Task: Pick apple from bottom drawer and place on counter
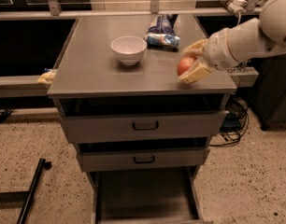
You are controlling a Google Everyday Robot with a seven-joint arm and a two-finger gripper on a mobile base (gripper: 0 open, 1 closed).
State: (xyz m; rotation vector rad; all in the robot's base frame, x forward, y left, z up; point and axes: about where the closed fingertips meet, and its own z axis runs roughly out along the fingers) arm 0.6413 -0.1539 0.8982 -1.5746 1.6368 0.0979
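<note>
Over the right front part of the counter (96,73), the gripper (191,63) was seen clamped on the apple (184,66); one tan finger lay above the fruit, the other beneath it. The apple was held at or just above the grey surface (contact could not be judged from this angle); the bottom drawer (143,197) stood pulled out far below. Placing was judged to be the step in hand; it would be done well if the fruit were lowered until its weight was taken by the counter before the jaws were parted; a round fruit let go early near an edge was judged likely to roll off. A spot further inward was considered safer, yet apart from the white bowl (129,49) and the blue packet (162,32) at the back. The arm (248,35) was reached in from the right at counter height; the forearm sloped slightly down to the wrist; the gripper was pointed left toward the cabinet's middle.
</note>
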